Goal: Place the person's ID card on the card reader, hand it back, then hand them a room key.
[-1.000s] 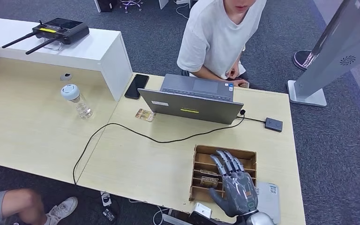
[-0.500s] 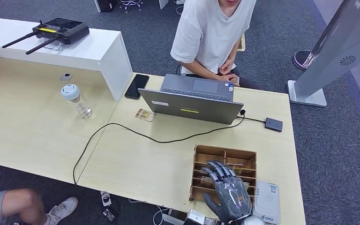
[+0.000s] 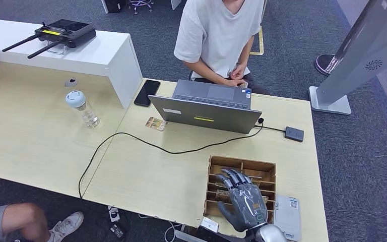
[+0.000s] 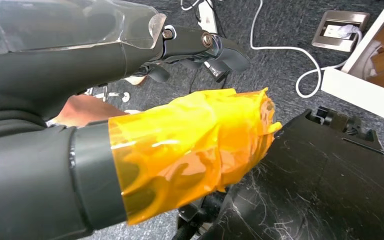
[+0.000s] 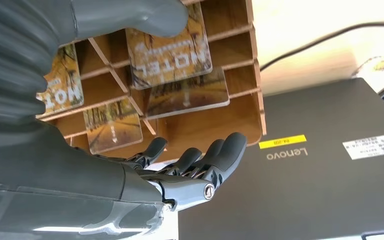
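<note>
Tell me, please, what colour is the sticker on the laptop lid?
Yellow; the sticker on the laptop lid shows best in the right wrist view.

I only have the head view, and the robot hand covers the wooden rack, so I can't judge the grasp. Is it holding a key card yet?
Observer: No. In the right wrist view the right robot hand holds nothing; its fingers are curled and apart in front of the rack.
Operator: Are there cards in the slots?
Observer: Yes, several. The card nearest the thumb reads HOTEL.
Operator: Is the thumb touching it?
Observer: The thumb overlaps that card's upper edge in the picture, but I cannot tell whether they touch.
</note>
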